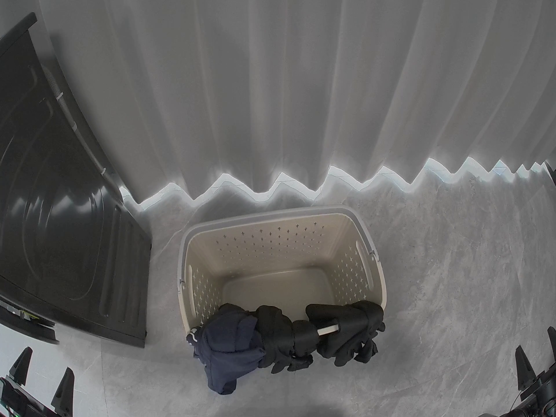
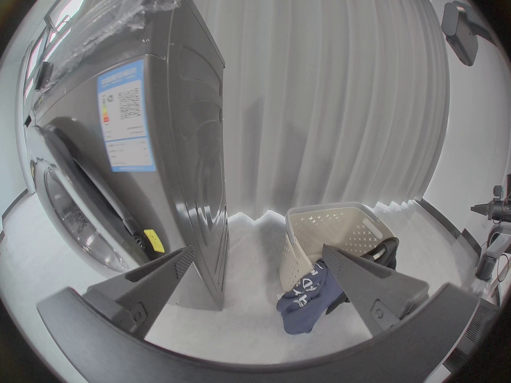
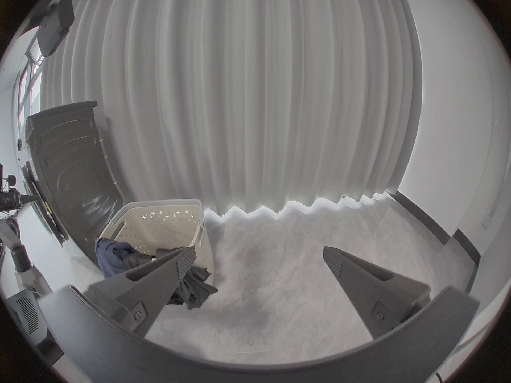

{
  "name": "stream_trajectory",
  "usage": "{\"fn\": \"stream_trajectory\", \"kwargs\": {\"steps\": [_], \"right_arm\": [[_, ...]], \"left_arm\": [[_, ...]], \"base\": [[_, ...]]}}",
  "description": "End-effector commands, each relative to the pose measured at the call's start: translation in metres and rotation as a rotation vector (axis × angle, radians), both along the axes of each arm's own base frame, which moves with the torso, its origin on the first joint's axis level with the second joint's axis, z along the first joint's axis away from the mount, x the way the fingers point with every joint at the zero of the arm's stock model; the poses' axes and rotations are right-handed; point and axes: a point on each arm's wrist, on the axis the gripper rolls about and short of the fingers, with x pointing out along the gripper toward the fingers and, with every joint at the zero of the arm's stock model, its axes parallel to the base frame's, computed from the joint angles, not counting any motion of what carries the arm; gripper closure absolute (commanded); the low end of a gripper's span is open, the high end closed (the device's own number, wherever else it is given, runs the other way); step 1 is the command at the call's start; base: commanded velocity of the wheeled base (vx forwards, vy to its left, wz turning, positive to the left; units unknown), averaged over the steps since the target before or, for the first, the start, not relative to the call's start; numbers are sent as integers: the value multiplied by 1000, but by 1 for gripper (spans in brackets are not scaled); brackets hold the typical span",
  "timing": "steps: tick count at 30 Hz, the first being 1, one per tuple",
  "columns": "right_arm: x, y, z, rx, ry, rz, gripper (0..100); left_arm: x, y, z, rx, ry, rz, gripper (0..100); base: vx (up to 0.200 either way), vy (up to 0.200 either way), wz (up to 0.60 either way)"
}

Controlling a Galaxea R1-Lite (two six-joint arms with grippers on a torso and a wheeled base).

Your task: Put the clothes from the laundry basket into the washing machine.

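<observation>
Hanging over the near rim of the laundry basket (image 1: 272,241), a navy garment (image 1: 229,343) and black clothes (image 1: 344,328) sit beside the washing machine (image 1: 52,204). Both the left claw (image 1: 43,372) and the right claw (image 1: 538,351) hang released and empty, apart from the basket.

laundry basket (image 1: 278,216): cream, star-hole pattern | garment (image 1: 229,343): navy | clothes (image 1: 354,319): black | washing machine (image 1: 52,215): dark grey | floor (image 1: 463,273): grey marbled

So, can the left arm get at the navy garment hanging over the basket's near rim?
Probably yes. The navy garment hangs over the near rim of the laundry basket, facing the open left gripper, with only bare floor between; the washing machine stands aside.
</observation>
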Motion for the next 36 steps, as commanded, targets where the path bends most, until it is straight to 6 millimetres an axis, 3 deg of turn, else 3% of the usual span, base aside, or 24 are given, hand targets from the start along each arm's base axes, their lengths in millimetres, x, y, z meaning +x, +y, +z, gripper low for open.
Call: {"fn": "stream_trajectory", "kwargs": {"steps": [1, 19, 25, 36], "right_arm": [[0, 0, -5, 0, 1, 0, 0], [0, 0, -5, 0, 1, 0, 0], [0, 0, -5, 0, 1, 0, 0], [0, 0, -5, 0, 1, 0, 0]], "left_arm": [[0, 0, -5, -1, 4, 0, 0], [0, 0, -5, -2, 6, 0, 0], [0, 0, -5, -1, 4, 0, 0], [0, 0, -5, -2, 4, 0, 0]], "base": [[-200, 0, 0], [-200, 0, 0], [0, 0, 0], [0, 200, 0]]}}
